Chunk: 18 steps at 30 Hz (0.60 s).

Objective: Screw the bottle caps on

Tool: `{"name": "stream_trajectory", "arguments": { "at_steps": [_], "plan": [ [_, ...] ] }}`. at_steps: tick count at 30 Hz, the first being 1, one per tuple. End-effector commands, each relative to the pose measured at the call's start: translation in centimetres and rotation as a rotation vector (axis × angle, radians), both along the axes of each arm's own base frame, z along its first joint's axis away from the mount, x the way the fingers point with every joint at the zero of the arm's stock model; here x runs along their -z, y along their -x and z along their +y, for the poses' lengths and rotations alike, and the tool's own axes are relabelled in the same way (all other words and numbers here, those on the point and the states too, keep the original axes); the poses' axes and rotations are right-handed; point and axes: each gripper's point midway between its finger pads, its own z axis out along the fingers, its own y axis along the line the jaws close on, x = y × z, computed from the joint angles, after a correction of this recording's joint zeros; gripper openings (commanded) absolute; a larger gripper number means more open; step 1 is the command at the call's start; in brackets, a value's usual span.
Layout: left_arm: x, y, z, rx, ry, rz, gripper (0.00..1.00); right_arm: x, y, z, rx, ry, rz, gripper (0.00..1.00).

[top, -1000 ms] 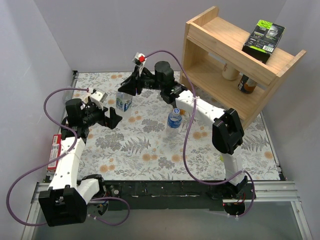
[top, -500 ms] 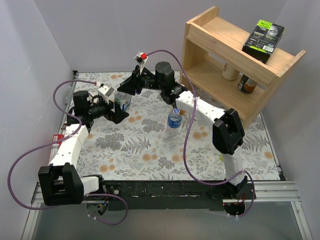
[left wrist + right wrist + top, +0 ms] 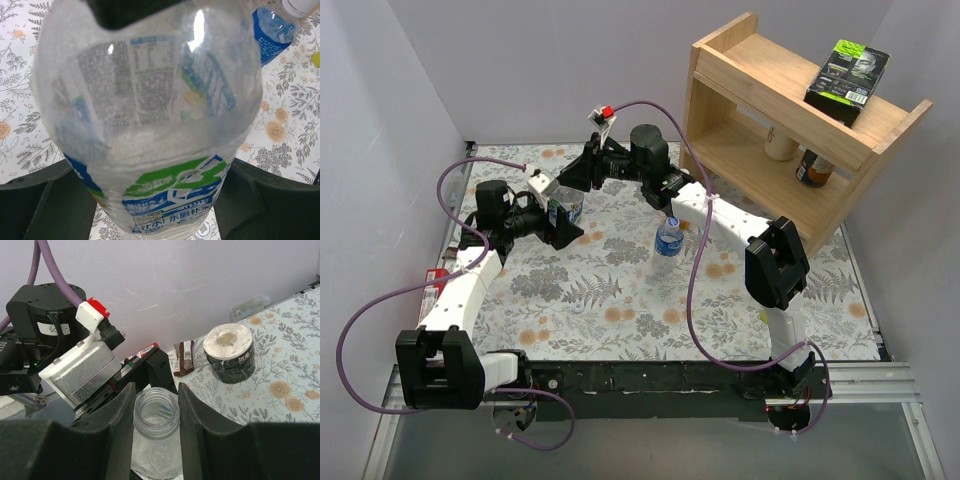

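Note:
A clear bottle with a blue and green label (image 3: 566, 207) is held up above the back left of the mat. Its neck is open with no cap, as the right wrist view (image 3: 155, 430) shows. My right gripper (image 3: 576, 180) (image 3: 156, 391) is shut on the neck from the right side, a finger on each side. My left gripper (image 3: 558, 222) (image 3: 156, 205) is shut on the lower body (image 3: 150, 125) from the left side. A second clear bottle (image 3: 666, 243) (image 3: 272, 27) stands mid-mat with a white cap (image 3: 670, 222) screwed on. The orange bottle is partly in view behind the second bottle, and the blue cap is out of view.
A wooden shelf (image 3: 790, 120) stands at the back right with a green and black box (image 3: 847, 75) on top. A dark-wrapped white roll (image 3: 230, 355) and a brown snack bar (image 3: 185, 357) lie beyond the held bottle. A red packet (image 3: 430, 292) lies at the left edge.
My left arm swung in from the left and its gripper closed around the lower body of the bottle. My right gripper stayed on the bottle's neck.

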Motion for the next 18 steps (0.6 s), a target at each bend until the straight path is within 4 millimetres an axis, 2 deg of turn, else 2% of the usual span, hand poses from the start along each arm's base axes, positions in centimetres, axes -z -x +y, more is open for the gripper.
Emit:
{"name": "stream_trajectory", "arguments": {
  "at_steps": [1, 14, 15, 18],
  "plan": [
    [-0.7, 0.6, 0.0, 0.01, -0.023, -0.041, 0.75, -4.4, 1.2, -1.0, 0.0, -0.08, -0.063, 0.01],
    [-0.3, 0.7, 0.4, -0.016, -0.04, -0.047, 0.8, -5.5, 0.1, -1.9, 0.049, -0.093, -0.103, 0.01],
    [-0.4, 0.7, 0.3, -0.014, -0.038, -0.049, 0.8, -5.6, 0.2, -1.8, 0.046, -0.094, -0.103, 0.01],
    [-0.5, 0.6, 0.2, -0.004, -0.031, -0.047, 0.66, -5.1, 0.7, -1.5, 0.019, -0.085, -0.099, 0.01]
  ]
}}
